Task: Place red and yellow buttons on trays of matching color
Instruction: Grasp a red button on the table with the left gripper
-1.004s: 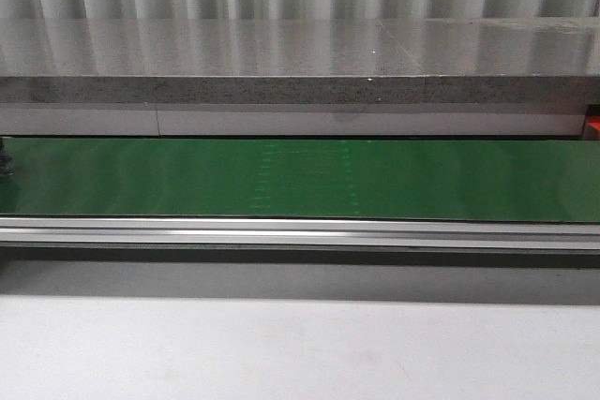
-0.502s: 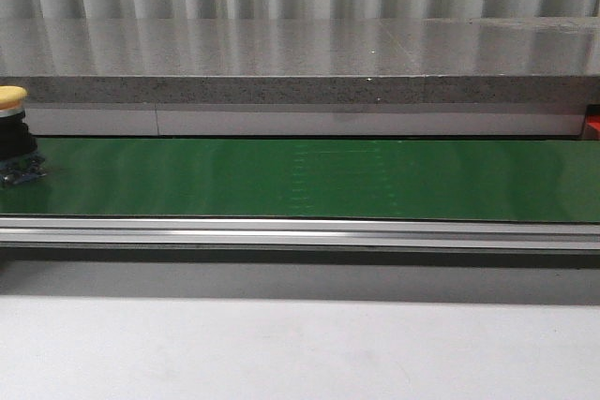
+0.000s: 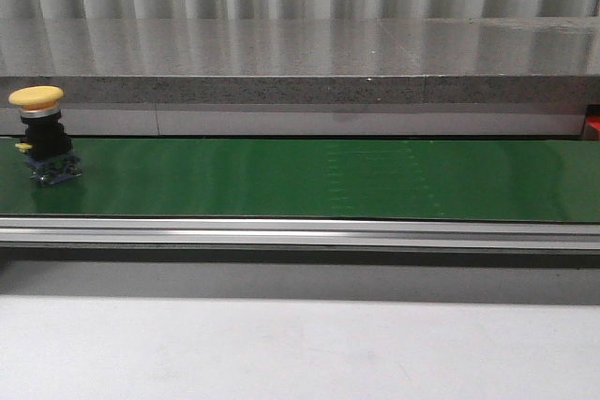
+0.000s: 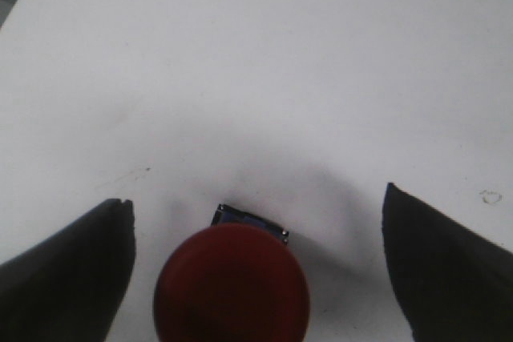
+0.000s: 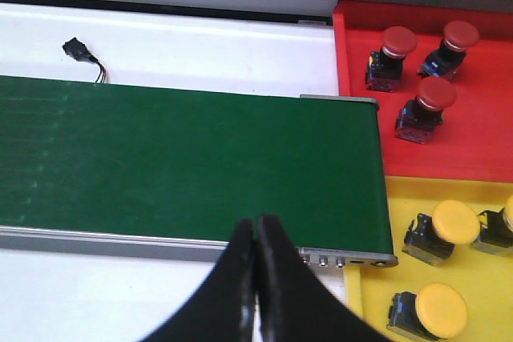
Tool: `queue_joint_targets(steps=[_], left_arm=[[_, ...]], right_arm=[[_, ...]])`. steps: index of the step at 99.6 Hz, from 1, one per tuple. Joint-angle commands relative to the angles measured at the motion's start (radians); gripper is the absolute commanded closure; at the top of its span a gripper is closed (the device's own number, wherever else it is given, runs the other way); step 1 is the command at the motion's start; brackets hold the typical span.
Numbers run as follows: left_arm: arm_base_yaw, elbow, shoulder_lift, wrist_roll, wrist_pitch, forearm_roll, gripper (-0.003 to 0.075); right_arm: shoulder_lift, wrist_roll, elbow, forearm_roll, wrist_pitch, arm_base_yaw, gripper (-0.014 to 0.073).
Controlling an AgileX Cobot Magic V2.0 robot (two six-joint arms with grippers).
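A yellow button [image 3: 42, 138] with a black body and bluish base stands upright at the left end of the green belt [image 3: 328, 180] in the front view. In the left wrist view a red button [image 4: 232, 282] sits on the white table between my left gripper's [image 4: 255, 195] open fingers, touching neither. My right gripper [image 5: 256, 223] is shut on nothing and hovers over the near rail of the belt [image 5: 184, 166]. Past the belt's end lie a red tray [image 5: 481, 134] with three red buttons [image 5: 435, 94] and a yellow tray [image 5: 401, 198] with three yellow buttons [image 5: 454, 222].
A grey stone ledge [image 3: 300, 63] runs behind the belt. An aluminium rail [image 3: 300, 231] borders its near side, with white table [image 3: 300, 344] in front. A small black connector with wires [image 5: 76, 47] lies on the white surface beyond the belt.
The yellow button has come into the front view from the left edge and ridden the belt to the right. No gripper shows in the front view.
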Motion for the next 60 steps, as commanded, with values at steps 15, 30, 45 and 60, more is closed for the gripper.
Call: queue_joint_targets(steps=[15,30,45,60], left_arm=[[0.002,-0.031,-0.052,-0.004,-0.048,-0.008,0.0498],[0.002,-0.031,-0.095,-0.004,-0.012,-0.008,0.0724],[-0.002,-0.031,-0.196,-0.002,0.032,-0.011,0.0739],[-0.018,-0.031,-0.344,0.0,0.116,-0.026,0.0739]], right_arm=[[-0.002,-0.008,-0.025,-0.005,-0.058,0.003,0.0718],[-0.002,-0.008,-0.025,-0.005,-0.058,0.003,0.0718],[-0.002,-0.008,-0.025,-0.005,-0.058,0.003,0.0718],[-0.002,-0.008,-0.025,-0.005,-0.058,0.003,0.0718]])
